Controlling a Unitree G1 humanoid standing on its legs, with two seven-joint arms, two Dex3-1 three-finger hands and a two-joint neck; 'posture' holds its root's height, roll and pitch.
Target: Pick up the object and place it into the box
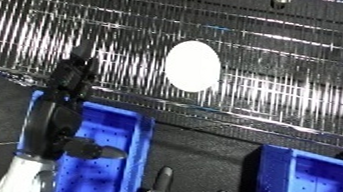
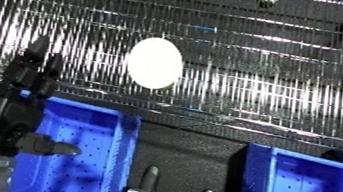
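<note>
1. The white, smooth, egg-shaped object [image 1: 192,65] lies on a shiny wire-grid shelf [image 1: 289,39], well above the two bins and out of either hand's touch. Its place on the open rack probably leaves it free to be reached from the front.
2. Two blue perforated plastic bins sit below the shelf edge on the dark bench [image 1: 203,152]: the left bin [image 1: 115,144] under the left arm, the right bin [image 1: 320,187] at the lower right. Both lie close under the shelf, so the carry from shelf to bin should be short.
3. The black left hand [image 1: 73,78] reaches up over the left bin to the shelf's front edge, fingers straight and raised, thumb sticking out lower down. It holds nothing and stands apart from the egg-shaped object, to its left.
4. Of the right hand [image 1: 162,181] only dark, straight fingertips show at the bottom edge, between the bins; they look relaxed and empty.
</note>
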